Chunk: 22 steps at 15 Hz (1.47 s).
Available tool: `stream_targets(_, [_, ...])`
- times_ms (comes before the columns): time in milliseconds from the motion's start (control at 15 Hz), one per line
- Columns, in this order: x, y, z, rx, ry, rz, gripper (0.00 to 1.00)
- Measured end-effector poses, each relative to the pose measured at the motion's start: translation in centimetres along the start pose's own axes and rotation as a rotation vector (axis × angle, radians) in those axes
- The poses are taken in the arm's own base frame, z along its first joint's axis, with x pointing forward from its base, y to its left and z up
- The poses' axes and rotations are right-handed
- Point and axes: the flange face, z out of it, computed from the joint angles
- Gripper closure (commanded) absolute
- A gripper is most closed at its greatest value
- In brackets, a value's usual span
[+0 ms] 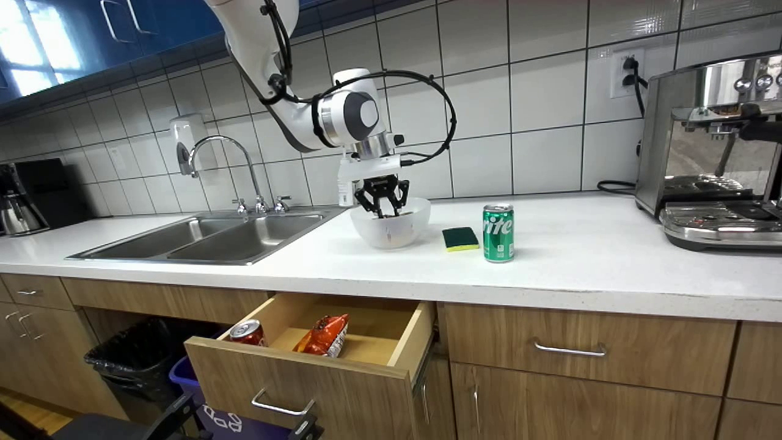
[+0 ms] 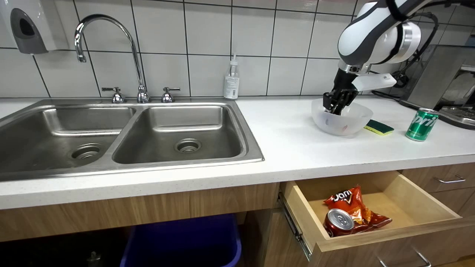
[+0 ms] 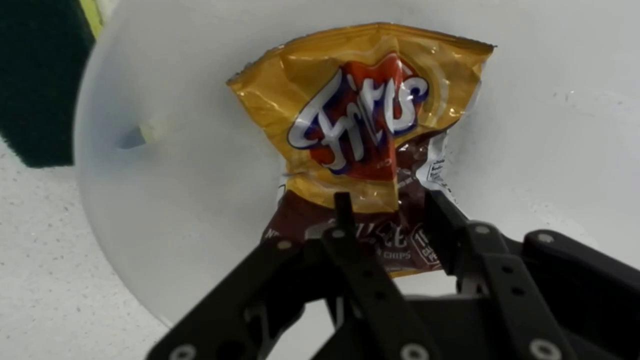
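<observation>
Wrist view: we have the gripper (image 3: 390, 200) down in the translucent bowl (image 3: 165, 225), right over a Fritos bag (image 3: 360, 115). Fingers (image 3: 345, 220) sit partway apart, one over the bag's front, the other near its side edge. Can't tell if it's gripping: how the tips meet the bag is out of sight. Bag's lower end is partly behind the fingers, so we read only scraps like CHIPS there. Bowl runs off the wrist frame. Sponge (image 1: 459, 237) is just beside the bowl, cropped at the wrist view's edge.

In both exterior views the bowl wall mostly hides the bag; we get faint colour patches through it at best.

Green Sprite can (image 1: 498, 233) stands upright past the sponge; its lettering wraps round, so we see only part of the name.

Drawer (image 1: 354, 391) below is open, holding a red chip bag (image 2: 356, 207) and a dark red can (image 2: 339, 222). Can covers part of that bag in an exterior view.

Coffee machine (image 1: 702, 153) is cut off at the frame edge. Arm (image 1: 256, 55) leaves the frame in both exterior views.
</observation>
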Motion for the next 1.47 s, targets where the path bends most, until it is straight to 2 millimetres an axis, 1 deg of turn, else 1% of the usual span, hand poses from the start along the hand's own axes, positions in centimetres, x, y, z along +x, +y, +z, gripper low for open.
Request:
stream_targets(67, [0.0, 0.1, 0.0, 0.001, 0.001, 0.000, 0.97])
stream_targets(133, [0.0, 0.2, -0.1, 0.001, 0.001, -0.001, 1.00])
stream_targets(1000, [0.0, 0.4, -0.3, 0.001, 0.003, -0.014, 1.00])
stream_targets(1267, [0.3, 0.5, -1.0, 0.000, 0.016, -0.009, 1.00])
stream_targets(1467, [0.4, 0.6, -2.0, 0.002, 0.031, 0.001, 1.00])
